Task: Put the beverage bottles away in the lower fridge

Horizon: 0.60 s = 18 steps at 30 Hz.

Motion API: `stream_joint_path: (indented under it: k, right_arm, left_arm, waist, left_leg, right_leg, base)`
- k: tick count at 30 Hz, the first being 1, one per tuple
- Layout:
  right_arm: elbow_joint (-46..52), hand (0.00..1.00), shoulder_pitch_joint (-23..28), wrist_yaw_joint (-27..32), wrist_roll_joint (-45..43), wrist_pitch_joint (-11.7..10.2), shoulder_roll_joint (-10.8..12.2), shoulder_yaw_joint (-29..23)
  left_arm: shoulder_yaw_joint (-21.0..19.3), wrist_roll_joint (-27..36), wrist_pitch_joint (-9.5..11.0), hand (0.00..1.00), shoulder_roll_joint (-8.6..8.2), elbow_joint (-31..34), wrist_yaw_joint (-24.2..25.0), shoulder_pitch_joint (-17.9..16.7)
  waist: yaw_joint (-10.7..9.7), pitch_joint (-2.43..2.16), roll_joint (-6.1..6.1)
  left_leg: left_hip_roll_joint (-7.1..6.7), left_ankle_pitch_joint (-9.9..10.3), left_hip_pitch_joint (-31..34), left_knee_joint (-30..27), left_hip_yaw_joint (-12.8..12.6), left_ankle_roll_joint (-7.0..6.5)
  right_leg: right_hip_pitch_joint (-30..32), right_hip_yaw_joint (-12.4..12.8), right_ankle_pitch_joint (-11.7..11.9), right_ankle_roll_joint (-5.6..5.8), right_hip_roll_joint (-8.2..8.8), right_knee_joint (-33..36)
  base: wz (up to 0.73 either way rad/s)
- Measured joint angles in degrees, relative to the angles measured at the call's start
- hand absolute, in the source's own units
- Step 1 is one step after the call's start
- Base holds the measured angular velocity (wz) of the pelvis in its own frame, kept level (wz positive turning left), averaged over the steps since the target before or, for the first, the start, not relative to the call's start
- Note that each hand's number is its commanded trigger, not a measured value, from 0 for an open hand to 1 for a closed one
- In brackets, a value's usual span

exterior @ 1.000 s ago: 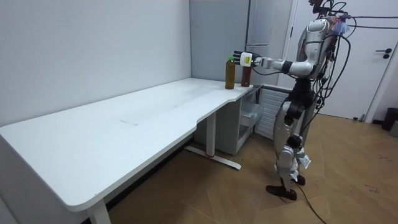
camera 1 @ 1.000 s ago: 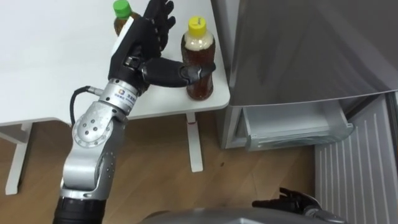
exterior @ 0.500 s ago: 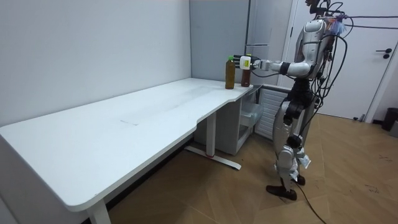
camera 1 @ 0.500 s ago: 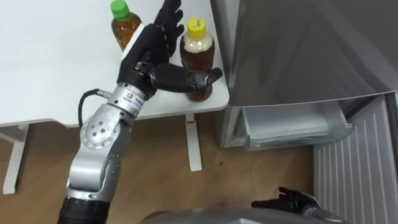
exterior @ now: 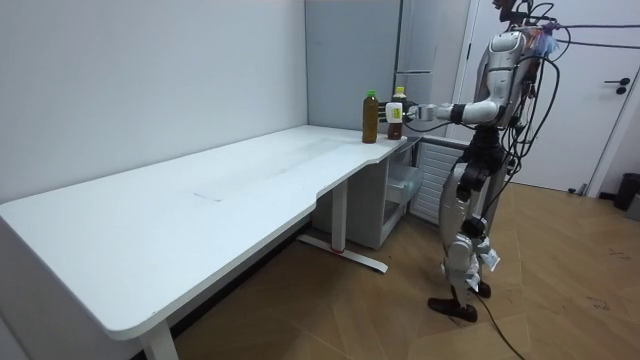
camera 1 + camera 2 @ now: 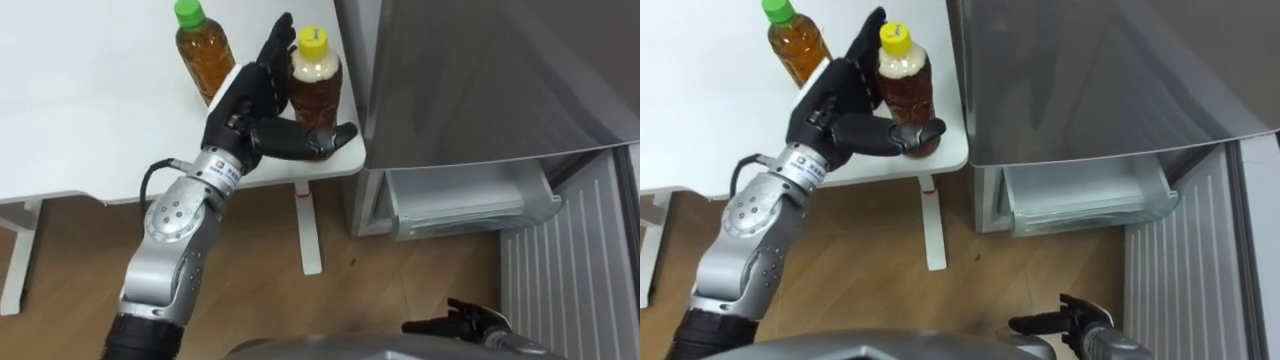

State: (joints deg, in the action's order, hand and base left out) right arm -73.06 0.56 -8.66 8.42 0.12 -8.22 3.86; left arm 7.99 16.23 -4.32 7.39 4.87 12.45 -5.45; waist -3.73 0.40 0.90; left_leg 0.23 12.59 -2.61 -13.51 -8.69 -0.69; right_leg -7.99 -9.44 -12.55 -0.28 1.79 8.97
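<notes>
Early stage, by my read: 0 of 2 drinks put away. Left hand (image 6: 243,100) is at the yellow-cap bottle (image 6: 315,85), which stands upright on the table (image 6: 80,130) at the corner next to the fridge (image 6: 480,80). Hand is spread wide, w/ straight fingers up along the btl's left/back side and thumb reaching across its front low down, touching or v. close. No closed grip yet, and the btl is not lifted.

Green-cap bottle (image 6: 203,55) stands just beside it, further in from the fridge-side edge, untouched. Right hand (image 6: 462,322) hangs low by the body, idle and open.

Lower fridge is ready: lower door (image 6: 570,260) is swung open and the white drawer (image 6: 470,200) is exposed, w/ no drinks seen in it. Room view has the robot standing btwn table end and fridge, left arm stretched out to the btls.

Left to do, prob.: close grip on the yellow-cap, lift, carry down into the lower compartment, then the same for the green-cap.
</notes>
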Motion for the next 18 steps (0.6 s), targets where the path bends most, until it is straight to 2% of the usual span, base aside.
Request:
stream_joint_path:
  k: [4,12,18]
  right_arm:
    - [0.1,0.00,-0.1,0.0,0.0,0.0,0.1,0.0]
    - [0.1,0.00,-0.3,0.4,0.0,0.1,0.2,0.0]
    - [0.0,0.00,-0.7,0.5,0.0,0.8,0.0,0.0]
  left_arm:
    - [0.0,0.0,0.0,0.00,-0.02,-0.1,-0.7,0.8]
    - [0.1,0.0,0.0,0.00,-0.22,-0.6,-1.6,1.9]
    - [0.1,0.0,-0.3,0.00,-0.21,-2.2,-2.7,3.1]
  waist:
    - [-0.7,0.05,0.05]
    - [-0.8,0.09,-0.14]
    - [-0.8,0.14,-0.78]
  left_leg:
    - [-0.02,0.0,0.1,0.0,-0.1,0.00]
    - [0.00,0.0,0.0,0.1,-0.4,0.00]
    - [0.03,0.0,0.0,0.1,-0.5,0.00]
  right_leg:
    - [0.1,0.0,0.0,0.00,0.03,0.0]
    - [0.2,0.2,0.0,0.00,0.01,0.0]
    - [0.3,0.8,0.1,0.05,-0.01,0.0]
  base:
    - [0.00]
    - [0.00]
    - [0.00]
